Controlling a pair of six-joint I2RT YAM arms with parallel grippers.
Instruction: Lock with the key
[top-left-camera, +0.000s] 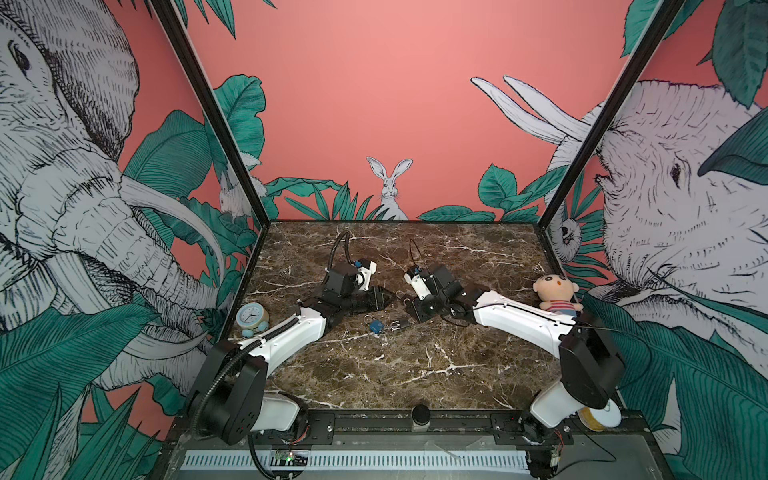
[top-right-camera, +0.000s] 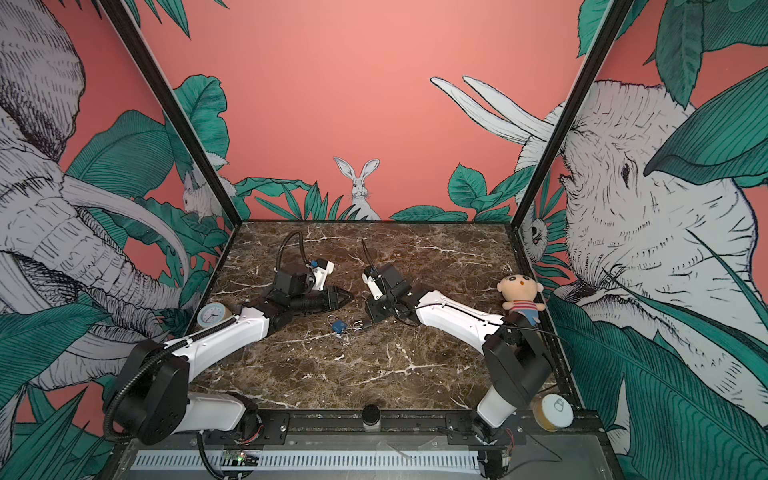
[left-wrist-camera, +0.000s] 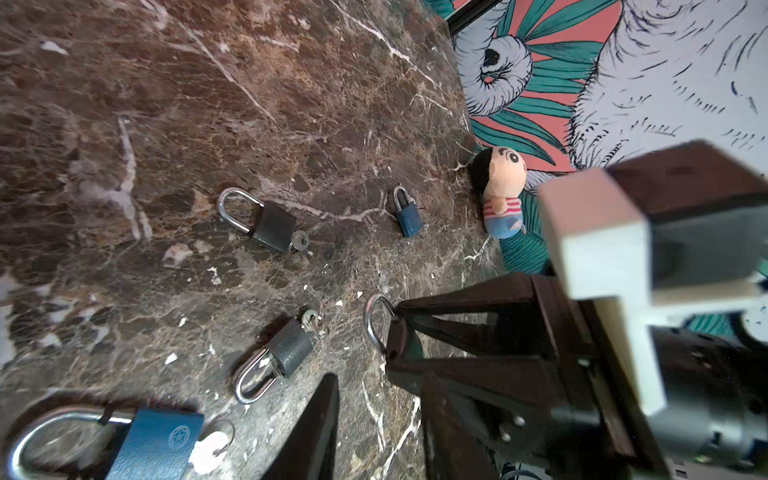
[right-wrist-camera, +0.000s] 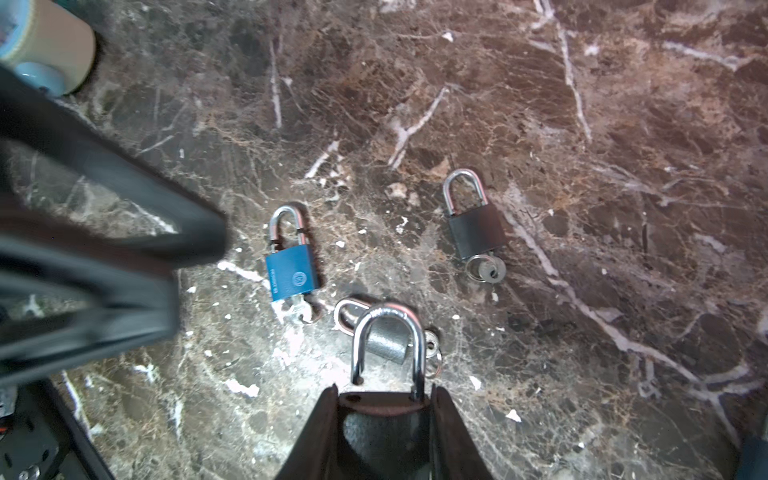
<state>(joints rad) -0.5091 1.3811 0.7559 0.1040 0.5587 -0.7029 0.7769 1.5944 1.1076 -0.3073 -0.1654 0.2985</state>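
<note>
Right end effector (right-wrist-camera: 382, 392) pinching padlock (right-wrist-camera: 419, 353), shackle (right-wrist-camera: 388, 312) open; left end effector (top-left-camera: 389, 295) nearby, spread or pressed cannot tell

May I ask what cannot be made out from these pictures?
- Held padlock: right wrist view, body hidden inside the right pincer.
- Blue padlock: left wrist view, blurred, cut off by the picture's edge.
- Left pincer: both top views, too small to tell whether it grips anything; right wrist view, blurred.
</note>
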